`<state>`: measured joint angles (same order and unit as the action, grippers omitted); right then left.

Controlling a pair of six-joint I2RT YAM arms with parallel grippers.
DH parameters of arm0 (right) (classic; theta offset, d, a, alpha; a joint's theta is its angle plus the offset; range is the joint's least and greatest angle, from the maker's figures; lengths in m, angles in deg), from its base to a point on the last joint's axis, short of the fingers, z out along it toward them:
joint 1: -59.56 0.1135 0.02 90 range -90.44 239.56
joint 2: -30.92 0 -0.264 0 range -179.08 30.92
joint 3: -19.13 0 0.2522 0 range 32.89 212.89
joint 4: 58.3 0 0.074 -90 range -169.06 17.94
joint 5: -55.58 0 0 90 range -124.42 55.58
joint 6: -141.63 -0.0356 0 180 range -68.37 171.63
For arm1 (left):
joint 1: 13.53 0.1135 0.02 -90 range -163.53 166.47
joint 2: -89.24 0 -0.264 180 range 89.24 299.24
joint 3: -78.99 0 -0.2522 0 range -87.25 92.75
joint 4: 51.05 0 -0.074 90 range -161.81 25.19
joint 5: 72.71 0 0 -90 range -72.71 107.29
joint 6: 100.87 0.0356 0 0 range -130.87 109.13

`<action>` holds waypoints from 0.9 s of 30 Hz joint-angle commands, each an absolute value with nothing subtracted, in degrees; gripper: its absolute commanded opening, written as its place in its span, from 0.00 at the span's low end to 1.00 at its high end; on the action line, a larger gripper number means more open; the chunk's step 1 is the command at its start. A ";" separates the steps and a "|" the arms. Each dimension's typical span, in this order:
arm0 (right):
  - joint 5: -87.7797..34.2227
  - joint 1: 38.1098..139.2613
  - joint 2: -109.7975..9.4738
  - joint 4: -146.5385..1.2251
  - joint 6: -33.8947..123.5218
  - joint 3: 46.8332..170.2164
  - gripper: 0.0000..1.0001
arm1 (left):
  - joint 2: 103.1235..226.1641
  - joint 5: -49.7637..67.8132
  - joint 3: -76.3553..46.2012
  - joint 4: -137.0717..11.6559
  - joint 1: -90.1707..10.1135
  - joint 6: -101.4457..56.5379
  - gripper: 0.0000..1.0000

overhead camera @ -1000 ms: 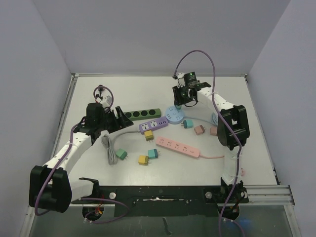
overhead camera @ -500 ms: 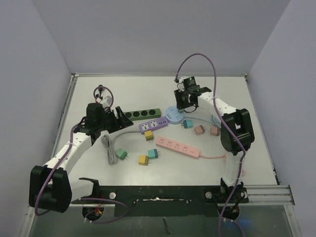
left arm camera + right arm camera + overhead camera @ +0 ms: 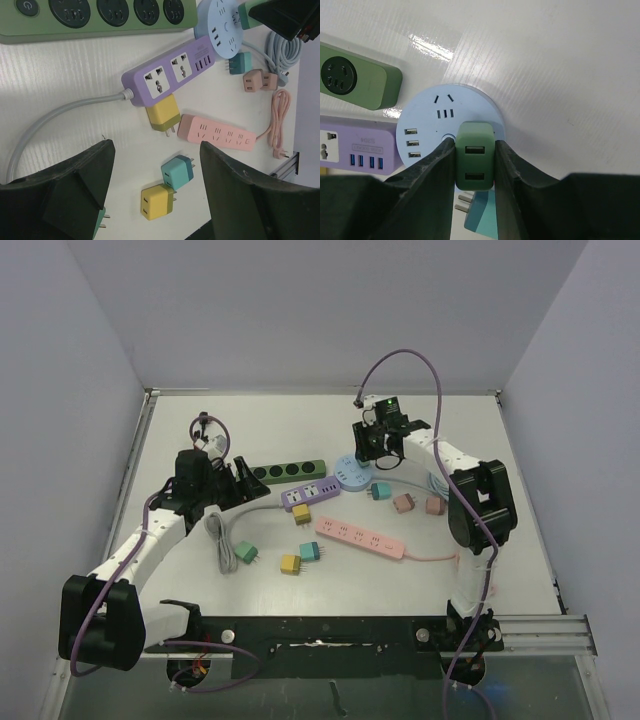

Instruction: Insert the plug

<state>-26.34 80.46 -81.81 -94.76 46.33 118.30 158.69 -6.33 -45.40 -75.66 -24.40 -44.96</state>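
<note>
My right gripper (image 3: 475, 149) is shut on a green plug (image 3: 475, 165), its two USB ports facing the wrist camera. The plug sits over the near edge of the round light-blue socket hub (image 3: 427, 125); its prongs point toward the hub, but I cannot tell whether it touches the hub. From above, the right gripper (image 3: 373, 443) hovers at the back of the hub (image 3: 352, 473). My left gripper (image 3: 156, 150) is open and empty above the table, near the green power strip (image 3: 290, 471).
A purple strip (image 3: 170, 70) with a grey cable, a pink strip (image 3: 217, 132) and the green strip (image 3: 100, 15) lie mid-table. Loose plugs lie around: yellow (image 3: 162, 112), teal (image 3: 177, 171), yellow (image 3: 156, 201), and teal and pink ones (image 3: 404, 502) right of the hub.
The right arm's elbow has swung to the right and the wrist with the green plug has shifted slightly over the hub. The left arm has not moved.
</note>
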 commanded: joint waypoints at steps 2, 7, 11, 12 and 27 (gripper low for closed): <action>-27.04 80.78 -80.57 -93.68 46.20 116.12 0.00 | 158.63 -7.06 -45.02 -72.46 -24.19 -45.15 0.68; -32.03 81.06 -80.96 -94.51 48.14 114.80 0.00 | 158.50 -7.15 -45.35 -72.46 -24.18 -45.24 0.68; -32.83 81.21 -82.72 -95.17 50.00 113.06 0.00 | 158.50 -7.06 -45.35 -72.46 -24.21 -45.33 0.67; -32.95 81.30 -83.17 -95.25 50.45 112.58 0.00 | 158.57 -6.99 -45.39 -72.46 -24.21 -45.33 0.67; -36.53 82.91 -83.04 -90.96 43.32 101.46 0.00 | 159.02 -6.15 -45.46 -72.80 -24.23 -45.67 0.67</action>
